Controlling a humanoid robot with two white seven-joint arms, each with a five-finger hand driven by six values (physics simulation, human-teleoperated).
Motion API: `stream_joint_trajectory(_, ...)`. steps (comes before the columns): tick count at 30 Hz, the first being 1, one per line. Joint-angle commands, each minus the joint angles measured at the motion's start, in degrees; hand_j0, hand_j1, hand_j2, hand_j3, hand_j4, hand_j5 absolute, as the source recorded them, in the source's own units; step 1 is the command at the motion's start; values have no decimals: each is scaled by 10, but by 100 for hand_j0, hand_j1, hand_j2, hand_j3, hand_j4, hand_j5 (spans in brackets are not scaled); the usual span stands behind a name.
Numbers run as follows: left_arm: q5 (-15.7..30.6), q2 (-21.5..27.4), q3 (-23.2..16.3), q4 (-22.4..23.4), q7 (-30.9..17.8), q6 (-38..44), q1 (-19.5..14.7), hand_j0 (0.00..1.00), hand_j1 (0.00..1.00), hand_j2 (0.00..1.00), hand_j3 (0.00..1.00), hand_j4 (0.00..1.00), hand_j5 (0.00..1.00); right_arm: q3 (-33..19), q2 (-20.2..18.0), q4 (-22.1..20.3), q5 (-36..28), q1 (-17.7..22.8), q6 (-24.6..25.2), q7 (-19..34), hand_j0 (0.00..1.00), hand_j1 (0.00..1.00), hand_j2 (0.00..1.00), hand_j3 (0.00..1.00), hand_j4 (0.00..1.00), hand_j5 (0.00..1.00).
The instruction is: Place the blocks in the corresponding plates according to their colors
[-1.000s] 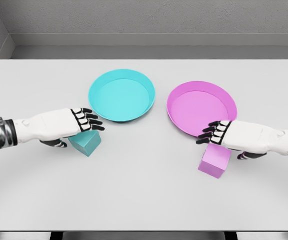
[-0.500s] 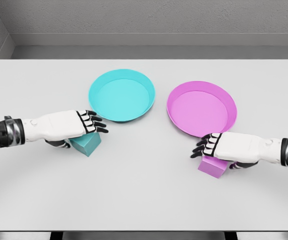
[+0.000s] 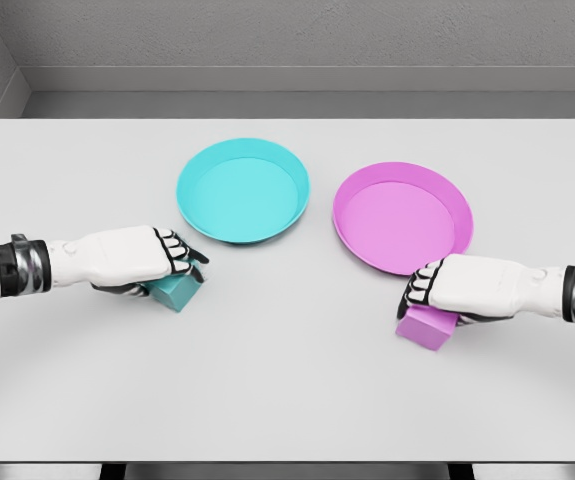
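A: What's the surface and the room?

B: A plain white table runs across the view, with a grey wall behind its far edge.

A: Count the things on it.

B: Two plates and two blocks. The cyan plate sits left of centre and the pink plate at its 3 o'clock, close beside it but apart.

A: And the blocks?

B: The cyan block lies on the table at 7 o'clock from the cyan plate, just off its rim. The pink block lies at 6 o'clock from the pink plate, just outside its near rim.

A: The hands?

B: The left hand is over the cyan block, fingers curled down around it. The right hand covers the pink block, fingers bent over its top, clasping it.
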Motion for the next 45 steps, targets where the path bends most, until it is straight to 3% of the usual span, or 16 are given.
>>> stream_joint_trajectory(1,-2,0,-2,-1,-18,-2,0,52,52,52,52,52,52,-3,-1,0,-6,-1,1,0,50,50,50,50,50,50)
stream_joint_trajectory(11,-2,7,-2,-9,-18,-2,-7,51,51,51,51,51,51,-6,-1,0,-28,-41,1,-1,50,50,50,50,50,50)
stream_joint_trajectory(21,0,9,6,-8,-18,-2,-25,39,39,39,39,39,39,-5,19,1,-40,-79,1,0,51,51,51,51,51,51)
stream_joint_trajectory(27,4,9,15,-6,-18,-2,-65,37,37,37,37,37,37,1,45,5,-39,-107,71,0,51,51,51,51,51,51)
stream_joint_trajectory(32,-3,-1,28,0,-19,-2,-78,37,37,37,37,37,37,3,60,5,-39,-117,147,1,51,51,51,51,51,51)
stream_joint_trajectory(36,-12,-54,32,39,-20,-2,-110,37,37,37,37,37,37,3,70,10,-39,-120,211,1,51,51,51,51,51,51)
stream_joint_trajectory(41,-62,-145,31,105,-20,-2,-141,38,38,38,38,38,38,23,91,13,-38,-138,284,1,51,51,51,51,51,51)
stream_joint_trajectory(45,-102,-200,31,153,-20,-2,-150,38,38,38,38,38,38,46,106,33,-37,-151,304,1,51,51,51,51,51,51)
